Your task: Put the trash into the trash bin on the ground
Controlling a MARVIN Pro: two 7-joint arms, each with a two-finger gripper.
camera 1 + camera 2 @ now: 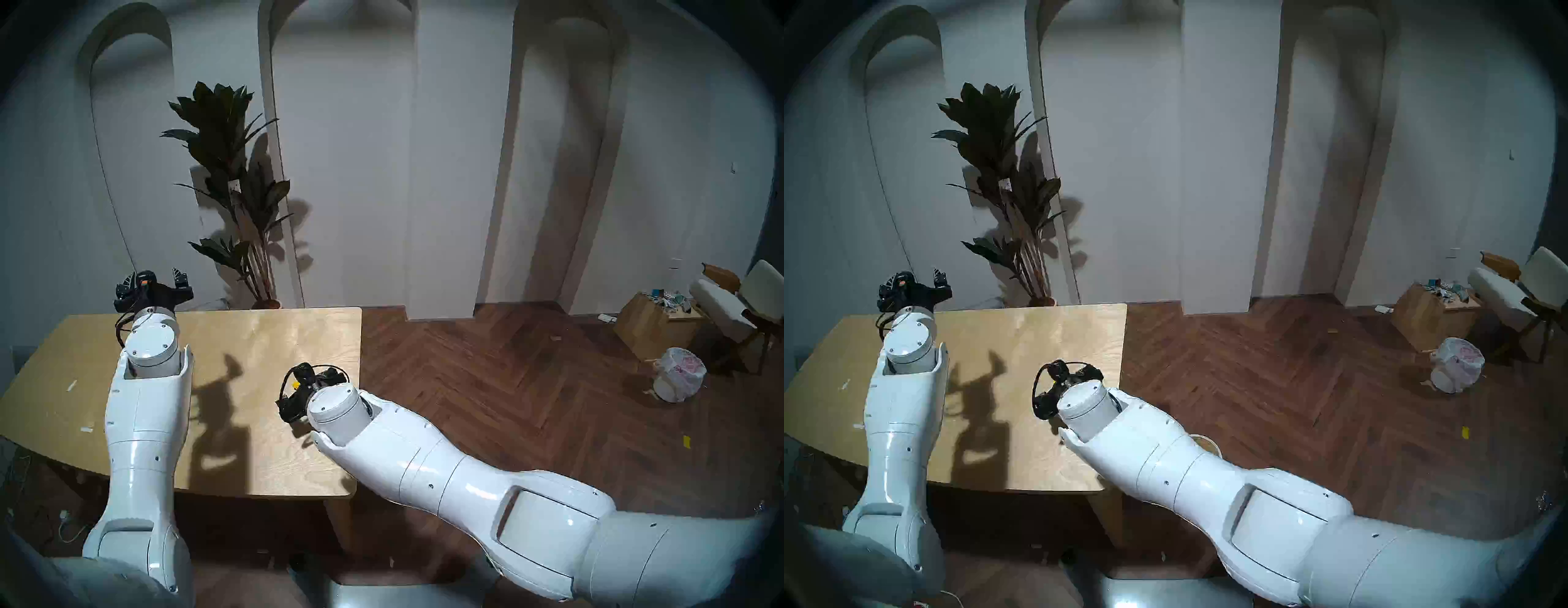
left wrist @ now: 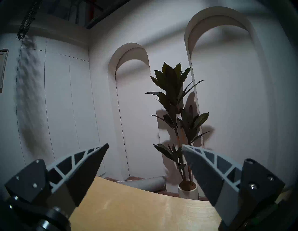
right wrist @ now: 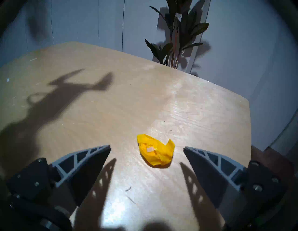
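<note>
A: Where is the trash?

B: A crumpled yellow paper lump lies on the pale wooden table, near its right edge. In the right wrist view it sits between the two finger tips and slightly beyond them, closer to the right-hand finger, touching neither.

A: And the right gripper?

B: Spread wide and empty, angled down toward the lump. Its fingers cast long shadows on the tabletop. From the head views the wrist hides most of the gripper; only a sliver of yellow shows beside its black housing.

A: The left gripper?

B: Also spread wide with nothing between its fingers. It hangs above the table's far left corner, pointing toward the white wall with arched niches and a potted plant standing behind the table.

A: Is the bin visible?

B: Only a curved pale rim peeks out on the floor beside the right arm, near the table's right side; I cannot tell more of it. Far right on the dark herringbone floor stand a white bin with a red-printed bag, a wooden box heaped with scraps, and a chair. A small yellow scrap lies on the floor, well apart from the table.
</note>
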